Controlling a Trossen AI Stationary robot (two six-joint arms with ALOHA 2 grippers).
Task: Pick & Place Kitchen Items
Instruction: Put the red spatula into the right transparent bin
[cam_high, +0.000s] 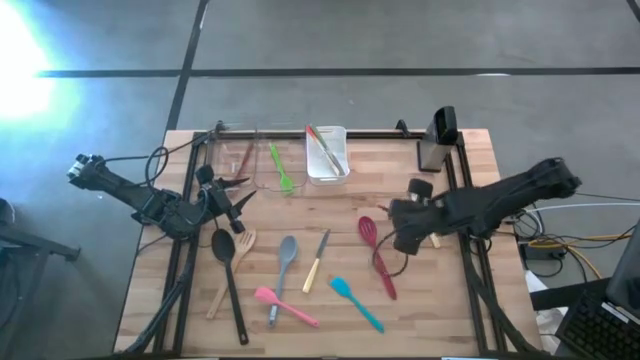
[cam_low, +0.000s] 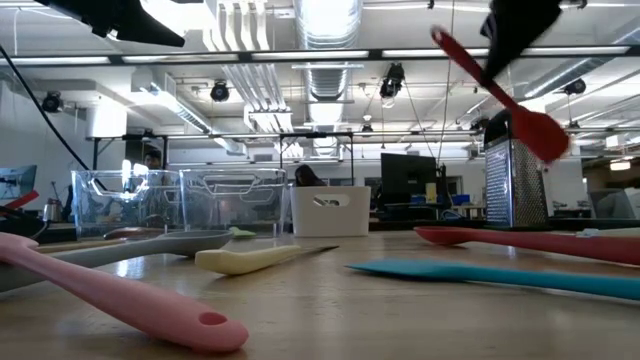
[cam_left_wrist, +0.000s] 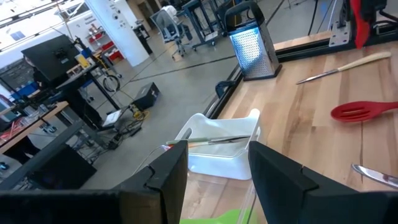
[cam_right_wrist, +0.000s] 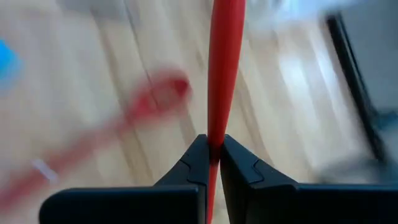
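We judge the job well short of half done. The white bin (cam_high: 327, 155) already holds a thin utensil or two, one with a red end (cam_high: 312, 132); we cannot tell what kind. A green utensil (cam_high: 281, 167) and a wooden one (cam_high: 245, 156) lie just to the left of the white bin, by the clear bins (cam_low: 180, 200); whether they sit inside those or beside them we cannot tell.

Still loose on the wooden table (cam_high: 440, 310), on the near side of the white bin, we count a black spoon (cam_high: 227, 270), a wooden fork (cam_high: 232, 270), a grey spoon (cam_high: 283, 262), a cream-handled knife (cam_high: 315, 262), a pink spatula (cam_high: 285, 305), a teal spatula (cam_high: 356, 302) and a red slotted spoon (cam_high: 377, 255).

Our right gripper (cam_right_wrist: 213, 155) is clenched on the handle of a red spatula (cam_low: 500, 95), carried in the air above the table, to the right of the white bin and nearer than it. In the low view its long axis runs on a slant, blade end down and handle rising past the fingers.

Our left gripper (cam_left_wrist: 217, 168) stands parted with nothing between its fingers, to the left of the white bin and looking over its rim.

A metal grater (cam_high: 436, 150) stands to the right of the white bin.
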